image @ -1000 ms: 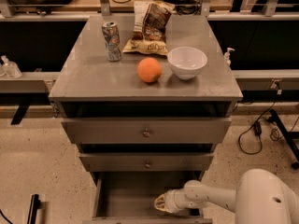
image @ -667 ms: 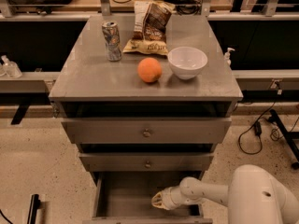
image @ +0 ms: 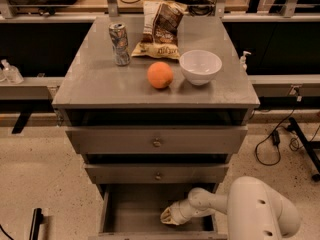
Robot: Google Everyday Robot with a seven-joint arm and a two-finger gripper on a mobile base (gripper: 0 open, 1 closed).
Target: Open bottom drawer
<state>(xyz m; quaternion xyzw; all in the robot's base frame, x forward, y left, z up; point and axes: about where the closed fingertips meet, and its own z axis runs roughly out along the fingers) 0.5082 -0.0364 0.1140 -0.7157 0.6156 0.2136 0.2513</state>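
Note:
The bottom drawer point(image: 132, 208) of the grey cabinet stands pulled out toward me, and its plain grey inside shows. Its front panel and knob are cut off by the lower edge of the view. My gripper point(image: 167, 216) reaches down into the open drawer at its right front part, at the end of the white arm point(image: 215, 203). The arm comes in from the lower right. The gripper's tip is low over the drawer floor.
The top drawer front point(image: 156, 141) and middle drawer front point(image: 158, 174) stick out slightly above. On the cabinet top are a soda can point(image: 120, 44), a chip bag point(image: 160, 29), an orange point(image: 160, 75) and a white bowl point(image: 200, 66). Cables point(image: 272, 139) lie on the floor to the right.
The gripper and arm have shifted a little to the left inside the open bottom drawer. The drawers and the things on top have not moved.

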